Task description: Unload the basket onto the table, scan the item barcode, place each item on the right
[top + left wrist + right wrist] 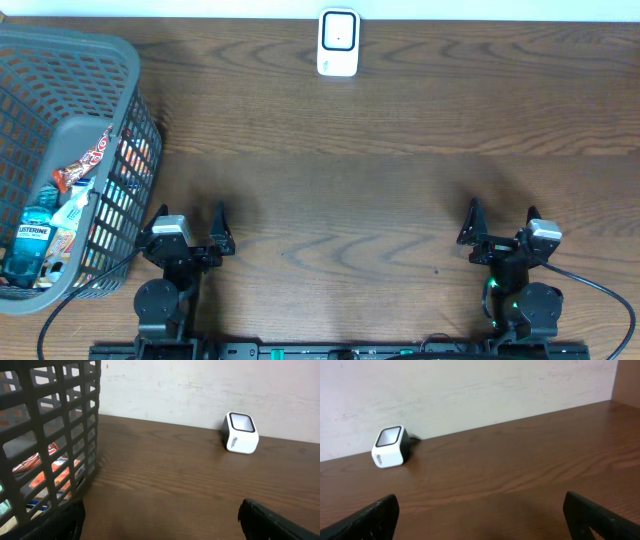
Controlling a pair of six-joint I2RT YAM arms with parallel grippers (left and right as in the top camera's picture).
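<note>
My left fingers [220, 228] and right fingers [471, 222] are spread wide, empty. The packaged items [75, 205] lie in the grey plastic lattice basket [70, 60] at my left. The white boxy scanner [338, 42] sits at the far edge of the brown wooden bench [400, 180].

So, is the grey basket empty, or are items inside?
Not empty: the basket holds a Listerine bottle and several packets, visible from overhead and through its mesh.
</note>
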